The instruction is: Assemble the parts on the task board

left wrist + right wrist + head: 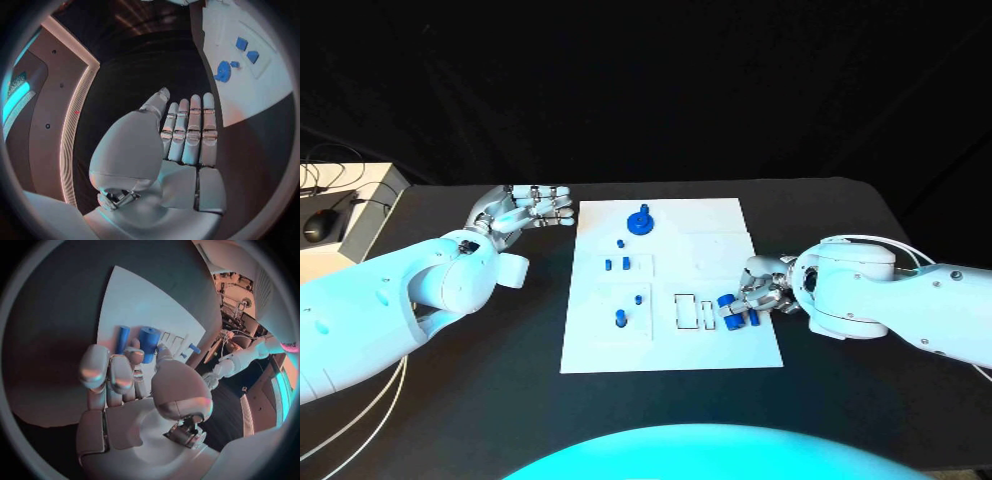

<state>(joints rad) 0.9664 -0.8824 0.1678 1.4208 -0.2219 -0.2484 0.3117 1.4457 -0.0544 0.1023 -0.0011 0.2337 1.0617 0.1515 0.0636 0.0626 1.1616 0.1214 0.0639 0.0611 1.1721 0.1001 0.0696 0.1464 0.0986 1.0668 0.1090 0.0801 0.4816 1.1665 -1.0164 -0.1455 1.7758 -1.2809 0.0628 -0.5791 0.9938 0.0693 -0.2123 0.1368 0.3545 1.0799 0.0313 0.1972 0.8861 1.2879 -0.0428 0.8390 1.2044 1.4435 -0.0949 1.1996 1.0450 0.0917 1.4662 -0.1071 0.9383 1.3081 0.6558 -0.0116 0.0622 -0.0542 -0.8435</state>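
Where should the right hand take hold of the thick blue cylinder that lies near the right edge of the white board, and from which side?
Probably around the middle of the thick blue cylinder, from above. It lies flat on the task board, beside a thinner blue cylinder, so its round sides are free. The right hand is above it.

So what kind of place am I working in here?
Probably a robotics lab bench: a black table with black curtains behind, a white task board holding small blue parts, and a cabled mouse alongside.

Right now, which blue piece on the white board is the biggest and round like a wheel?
The round blue part at the far end of the task board, nearest the left hand. The other blue pieces are smaller pegs and blocks.
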